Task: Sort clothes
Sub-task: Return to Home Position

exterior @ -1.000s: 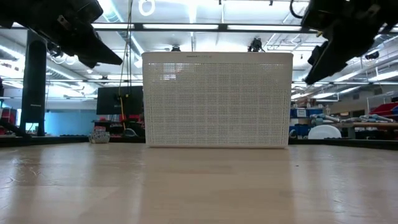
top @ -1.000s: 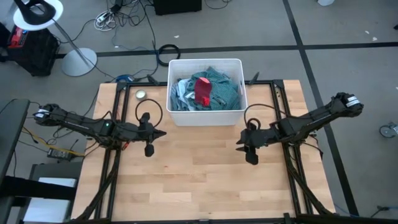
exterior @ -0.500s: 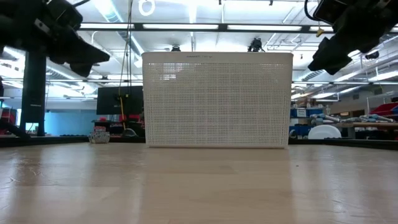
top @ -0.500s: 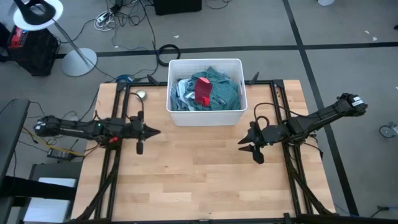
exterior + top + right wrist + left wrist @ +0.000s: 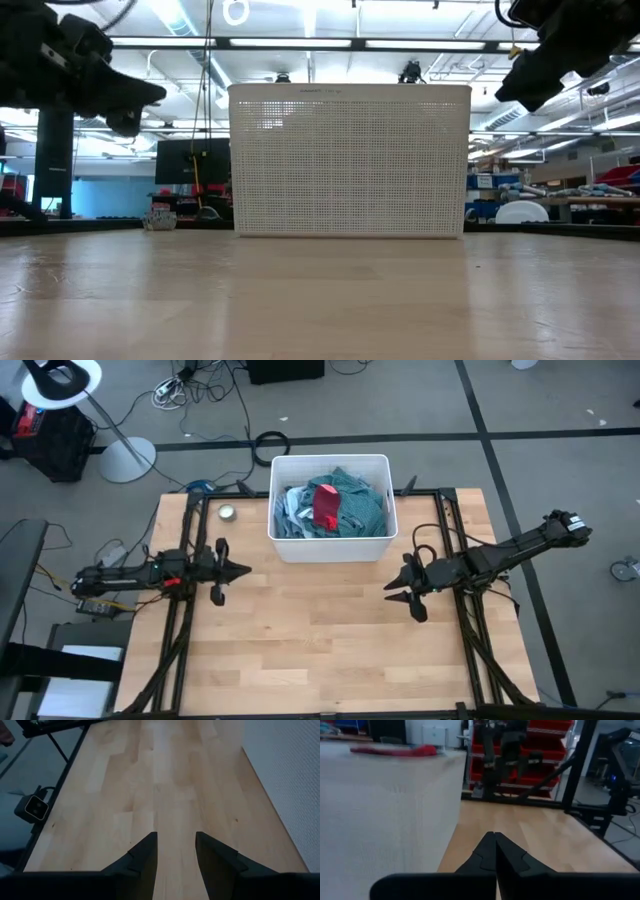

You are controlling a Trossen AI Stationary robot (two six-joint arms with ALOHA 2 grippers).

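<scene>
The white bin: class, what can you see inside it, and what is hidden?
Inside the white bin lies a heap of clothes, mostly teal and light blue, with a red sock on top. Garments under that top layer are covered.

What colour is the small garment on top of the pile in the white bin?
The small garment is red, clearest in the high view.
</scene>
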